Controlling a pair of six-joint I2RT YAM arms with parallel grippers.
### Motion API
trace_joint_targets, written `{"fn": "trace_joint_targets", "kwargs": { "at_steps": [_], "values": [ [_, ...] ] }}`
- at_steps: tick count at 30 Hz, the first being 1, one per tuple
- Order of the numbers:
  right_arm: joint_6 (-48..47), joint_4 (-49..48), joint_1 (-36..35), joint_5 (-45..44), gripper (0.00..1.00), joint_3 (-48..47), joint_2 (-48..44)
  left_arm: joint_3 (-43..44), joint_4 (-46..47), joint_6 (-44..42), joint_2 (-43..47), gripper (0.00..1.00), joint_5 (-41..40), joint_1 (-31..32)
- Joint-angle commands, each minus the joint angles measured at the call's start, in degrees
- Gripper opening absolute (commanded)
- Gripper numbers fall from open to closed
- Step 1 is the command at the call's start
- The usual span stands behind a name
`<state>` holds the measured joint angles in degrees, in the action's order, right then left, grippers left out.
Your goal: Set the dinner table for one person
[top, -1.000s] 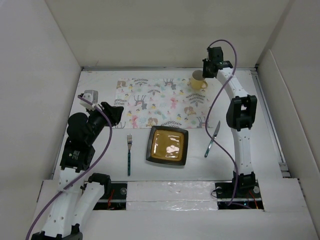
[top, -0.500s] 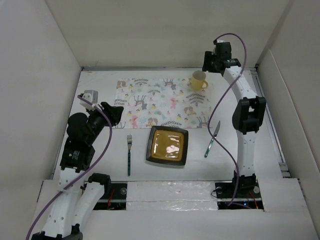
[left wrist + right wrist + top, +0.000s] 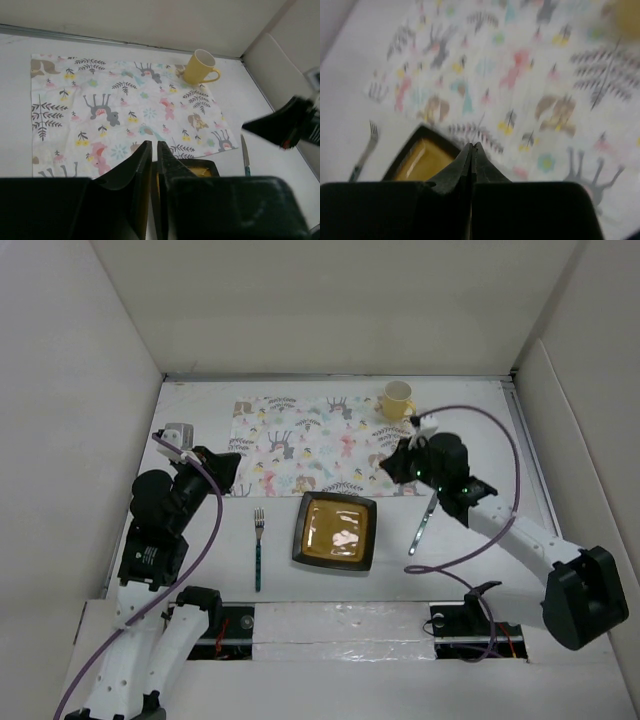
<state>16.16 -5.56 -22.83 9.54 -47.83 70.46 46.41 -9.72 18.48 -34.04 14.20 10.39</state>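
The dinner table (image 3: 200, 570) is a plain white tabletop walled by white panels. On it a square dark plate (image 3: 336, 531) with a yellow inside lies near the front, a fork (image 3: 258, 545) to its left and a knife (image 3: 424, 520) to its right. My left gripper (image 3: 232, 465) is shut and empty, hovering left of the plate; in its own view (image 3: 152, 145) the tips stand over the plate's far edge (image 3: 200, 170). My right gripper (image 3: 385, 465) is shut and empty, well above the placemat's near right corner; in its own view (image 3: 472, 146) it points at the plate (image 3: 422, 160).
A white placemat (image 3: 320, 445) printed with animals and leaves lies behind the plate. A yellow mug (image 3: 397, 400) stands on its far right corner, also in the left wrist view (image 3: 200, 67). The right arm's purple cable loops over the knife. White walls close three sides.
My right arm has swung up from beside the mug to well above the placemat's near right corner, pointing toward the plate. The left arm has barely moved.
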Motion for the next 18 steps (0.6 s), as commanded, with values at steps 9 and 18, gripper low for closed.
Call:
{"fn": "trace_joint_targets", "kwargs": {
  "at_steps": [9, 18],
  "values": [
    [12.3, 6.1, -11.3, 2.1, 0.66, 25.4, -14.8, -0.2, 2.2, 0.1, 0.7, 0.27, 0.8, -0.2],
    [17.0, -11.1, -12.4, 8.4, 0.63, 28.5, 1.0, -0.4, 2.2, 0.1, 0.3, 0.28, 0.1, -0.2]
  ]
}}
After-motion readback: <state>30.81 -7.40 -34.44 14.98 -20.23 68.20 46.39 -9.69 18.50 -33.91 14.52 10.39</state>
